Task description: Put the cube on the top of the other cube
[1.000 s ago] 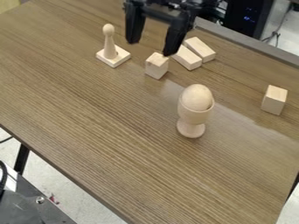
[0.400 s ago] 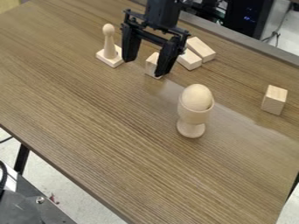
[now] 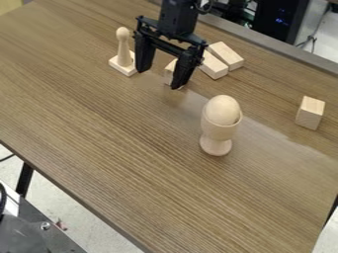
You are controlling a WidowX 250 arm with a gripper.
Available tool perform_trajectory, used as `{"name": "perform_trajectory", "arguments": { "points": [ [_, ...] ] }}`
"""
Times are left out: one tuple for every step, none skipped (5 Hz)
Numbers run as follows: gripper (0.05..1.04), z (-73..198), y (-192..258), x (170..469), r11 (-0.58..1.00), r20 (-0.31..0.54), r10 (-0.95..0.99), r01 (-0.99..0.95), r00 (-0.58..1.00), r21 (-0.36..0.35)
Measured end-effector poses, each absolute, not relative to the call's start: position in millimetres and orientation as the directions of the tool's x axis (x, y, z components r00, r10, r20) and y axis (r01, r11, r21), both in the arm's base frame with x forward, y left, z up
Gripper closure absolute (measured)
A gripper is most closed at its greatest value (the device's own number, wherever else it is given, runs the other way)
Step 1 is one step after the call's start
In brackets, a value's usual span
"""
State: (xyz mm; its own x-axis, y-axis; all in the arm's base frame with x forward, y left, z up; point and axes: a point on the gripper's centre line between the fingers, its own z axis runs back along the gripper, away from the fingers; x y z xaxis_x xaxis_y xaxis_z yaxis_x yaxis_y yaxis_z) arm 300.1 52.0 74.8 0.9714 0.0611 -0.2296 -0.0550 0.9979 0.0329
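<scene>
Bordering pale floor (image 3: 92, 234) at seven o'clock, the table (image 3: 119, 148) bears a peg (image 3: 123, 54) at eleven, then, partly behind the wide-spread gripper (image 3: 159, 80), one cube (image 3: 169, 74) at twelve, a cup (image 3: 216, 141) holding an egg (image 3: 222, 109) near centre, and another cube (image 3: 309, 113) at three.

The wood-grained table (image 3: 119, 168) runs diagonally, a soft sheen of light on its right half. A dark leg (image 3: 24, 179) stands above the pale, speckled floor (image 3: 72, 222). Behind the grey strip (image 3: 271, 45) along the far edge sits a black case (image 3: 276, 22) with small blue lights, near a cable (image 3: 316, 37).
</scene>
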Motion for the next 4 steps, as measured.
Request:
{"name": "perform_trajectory", "arguments": {
  "points": [
    [0.083,74.0,58.7,302.3,0.997,-0.212,0.078,-0.070,0.974,0.045],
    [0.083,73.6,64.1,303.4,0.996,-0.196,0.088,-0.082,0.977,0.041],
    [0.083,73.0,66.3,304.5,0.995,-0.189,0.098,-0.095,0.977,0.027],
    [0.083,65.0,67.6,308.6,0.996,-0.207,0.093,-0.090,0.974,0.024]
  ]
}}
